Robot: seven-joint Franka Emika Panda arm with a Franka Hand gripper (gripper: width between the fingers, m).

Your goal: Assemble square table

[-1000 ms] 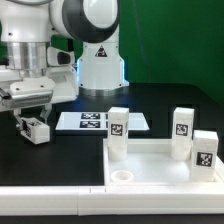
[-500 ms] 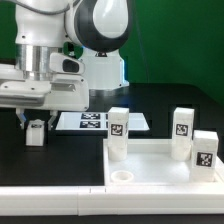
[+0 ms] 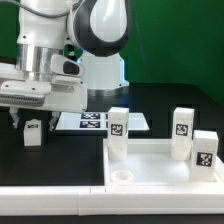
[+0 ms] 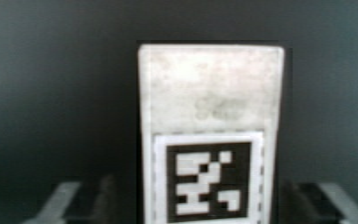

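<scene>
The white square tabletop (image 3: 160, 175) lies at the exterior view's right, tray side up. Three white tagged legs stand upright in its corner sockets: one (image 3: 118, 133) at the far left, two (image 3: 182, 127) (image 3: 204, 152) at the right. One socket (image 3: 122, 176) at the front is empty. A fourth leg (image 3: 33, 131) lies on the black table at the left. My gripper (image 3: 33, 126) is lowered over it, open, with a finger on each side. In the wrist view the leg (image 4: 208, 90) fills the middle, and my gripper (image 4: 197, 205) straddles it with dark gaps at both fingers.
The marker board (image 3: 92, 121) lies flat behind the tabletop, just right of my gripper. The robot's white base (image 3: 100, 65) stands at the back. A long white rail (image 3: 50, 200) runs along the front edge of the table.
My arm has swung upright over the loose leg and come down a little, so the fingers now sit on both sides of it. The leg has turned; the tabletop has not moved.
</scene>
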